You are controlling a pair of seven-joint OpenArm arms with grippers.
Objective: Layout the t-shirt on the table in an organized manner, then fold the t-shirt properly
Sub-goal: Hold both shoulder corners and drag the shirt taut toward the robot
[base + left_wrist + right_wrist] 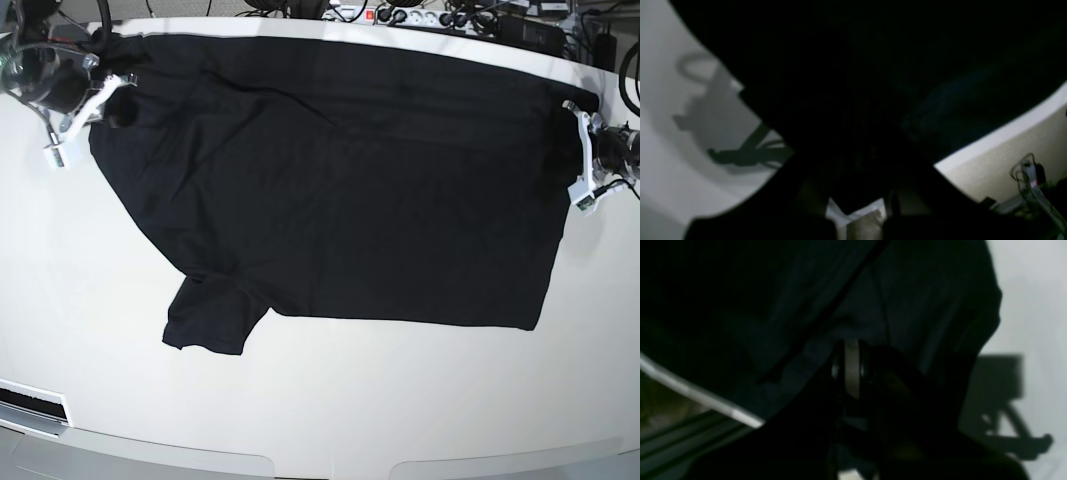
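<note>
**Black cloth hides both claws**

The t-shirt (340, 180) lies spread on the white desk (330, 400), one sleeve pointing to the near edge. The left claw (572, 150) is closed on the shirt's edge, the right claw (105, 85) on the opposite corner. Both wrist views are mostly dark fabric; the fingertips are not visible.

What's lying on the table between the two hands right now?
In the base view, only the t-shirt spans the stretch from the right hand to the left hand, spread across the table; nothing rests on it.
</note>
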